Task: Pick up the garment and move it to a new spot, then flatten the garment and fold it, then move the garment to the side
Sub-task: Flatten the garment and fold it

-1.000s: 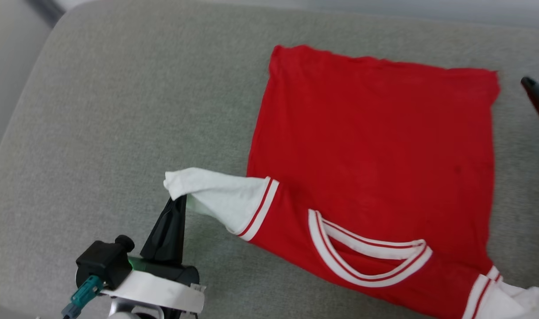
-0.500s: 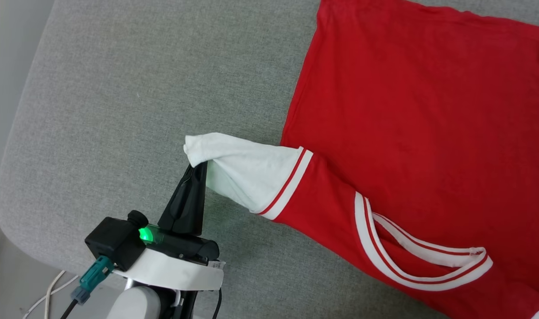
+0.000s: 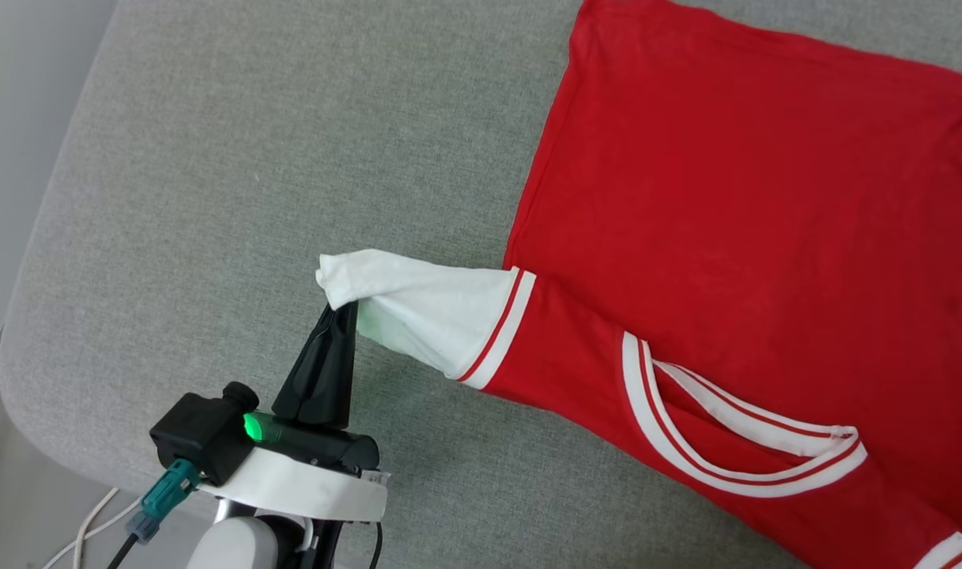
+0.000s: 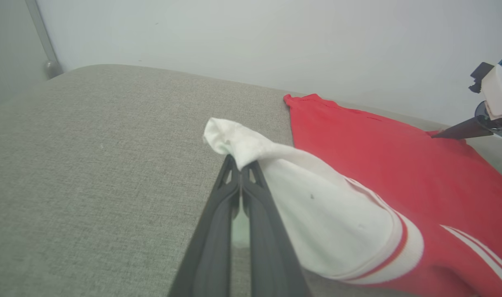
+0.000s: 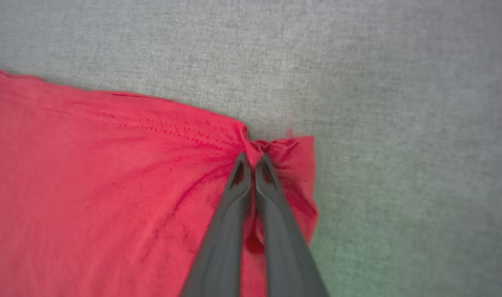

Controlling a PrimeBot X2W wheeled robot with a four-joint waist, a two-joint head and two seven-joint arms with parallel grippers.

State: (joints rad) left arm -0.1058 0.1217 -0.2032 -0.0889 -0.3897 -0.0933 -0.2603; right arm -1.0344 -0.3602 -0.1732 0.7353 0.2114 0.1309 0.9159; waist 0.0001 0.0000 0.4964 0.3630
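Since my left claw (image 3: 340,310) is pinched shut on the tip of the white sleeve (image 3: 425,304) and my right claw (image 5: 253,159) is clamped on a bunched corner of the red hem (image 5: 290,150), I judge the step in hand to be flattening the garment (image 3: 726,197). It lies spread on the grey cushion (image 3: 212,158) with a plain red side up and the collar (image 3: 733,450) on the side nearest me. The sleeve is lifted off the cushion and twisted at my pinch, and the hem corner is puckered. To do this well, I should draw the two claws apart along the diagonal between them, gently and at an even rate, staying low over the cushion. I stop once the cloth goes taut, since both grips look thin and could slip. Then I lower the sleeve flat before letting go, so it does not curl back under.
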